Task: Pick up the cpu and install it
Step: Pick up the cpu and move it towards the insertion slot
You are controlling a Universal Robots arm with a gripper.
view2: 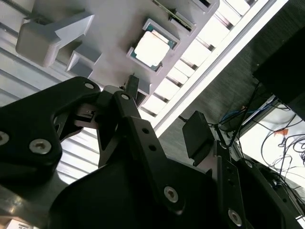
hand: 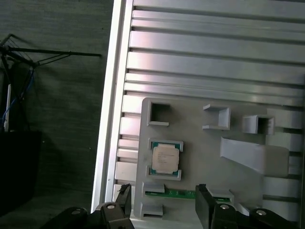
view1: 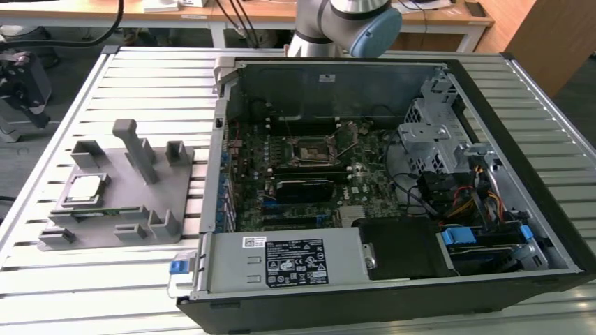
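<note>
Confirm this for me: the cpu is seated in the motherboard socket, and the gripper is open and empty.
Wrong place: the cpu lies in the grey fixture, as the first wrist view shows. The gripper is open and empty.

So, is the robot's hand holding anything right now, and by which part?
Nothing: the hand is open and empty. The small square silver-topped cpu chip lies untouched in its grey plastic fixture.

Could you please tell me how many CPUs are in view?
1. The cpu lies in a recess on the grey fixture, at the exterior view's left of the computer case; another could be hidden inside the case.
</note>
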